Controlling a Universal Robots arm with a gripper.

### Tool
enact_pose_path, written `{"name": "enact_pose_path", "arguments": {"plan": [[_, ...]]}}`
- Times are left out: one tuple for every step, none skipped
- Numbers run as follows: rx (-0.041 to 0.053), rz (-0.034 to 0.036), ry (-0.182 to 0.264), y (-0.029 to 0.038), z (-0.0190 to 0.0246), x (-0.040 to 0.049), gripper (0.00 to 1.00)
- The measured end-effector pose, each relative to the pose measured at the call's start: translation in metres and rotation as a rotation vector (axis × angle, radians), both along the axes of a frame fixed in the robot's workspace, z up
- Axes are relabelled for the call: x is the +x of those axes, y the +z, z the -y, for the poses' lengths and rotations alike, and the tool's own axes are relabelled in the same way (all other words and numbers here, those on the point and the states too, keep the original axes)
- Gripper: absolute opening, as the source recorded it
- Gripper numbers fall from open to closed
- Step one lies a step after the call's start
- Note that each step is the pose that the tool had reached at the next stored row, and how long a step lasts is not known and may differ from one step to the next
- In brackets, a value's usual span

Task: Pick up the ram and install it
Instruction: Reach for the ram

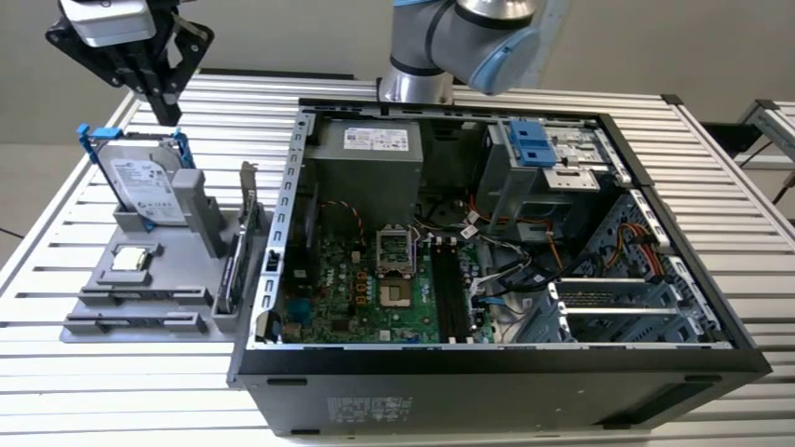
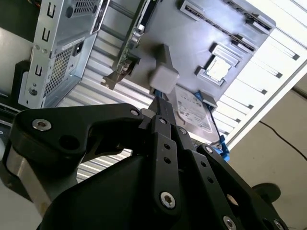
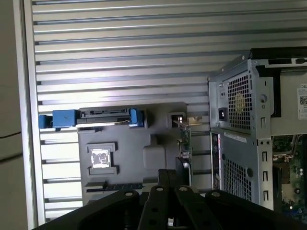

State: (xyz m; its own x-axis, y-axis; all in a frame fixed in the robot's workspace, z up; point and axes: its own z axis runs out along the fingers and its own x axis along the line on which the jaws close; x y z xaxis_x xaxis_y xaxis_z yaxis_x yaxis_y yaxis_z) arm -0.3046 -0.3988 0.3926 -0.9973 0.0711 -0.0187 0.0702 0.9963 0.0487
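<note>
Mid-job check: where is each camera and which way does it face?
Exterior view: off the arm, raised, looking down on the table, open computer case central, gripper above the parts holder at the exterior view's left, arm behind the case.
First wrist view: on the arm, looking down past the gripper at the parts holder and hard drive.
Second wrist view: on the arm, looking along the shut gripper toward the hard drive.
Both wrist views share parts holder, hard drive, computer case.

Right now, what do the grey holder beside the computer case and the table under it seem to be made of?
The grey holder looks like matte plastic, perhaps printed: uniform dull grey, blocky slots. The table seems bare aluminium: pale, satin sheen, ribbed slats.
</note>
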Motion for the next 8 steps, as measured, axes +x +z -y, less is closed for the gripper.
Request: {"name": "enact_pose_path", "arguments": {"plan": [[0.0000,0.0000,0.000,0.0000,0.0000,-0.0008,0.00],[0.0000,0.0000,0.000,0.0000,0.0000,-0.0018,0.00],[0.0000,0.0000,0.000,0.0000,0.0000,-0.0027,0.00],[0.0001,0.0000,0.000,0.0000,0.0000,-0.0037,0.00],[0.0000,0.0001,0.000,0.0000,0.0000,-0.0046,0.00],[0.0000,0.0000,0.000,0.0000,0.0000,-0.0055,0.00],[0.0000,0.0000,0.000,0.0000,0.0000,-0.0065,0.00],[0.0000,0.0000,0.000,0.0000,0.0000,-0.0074,0.00]]}}
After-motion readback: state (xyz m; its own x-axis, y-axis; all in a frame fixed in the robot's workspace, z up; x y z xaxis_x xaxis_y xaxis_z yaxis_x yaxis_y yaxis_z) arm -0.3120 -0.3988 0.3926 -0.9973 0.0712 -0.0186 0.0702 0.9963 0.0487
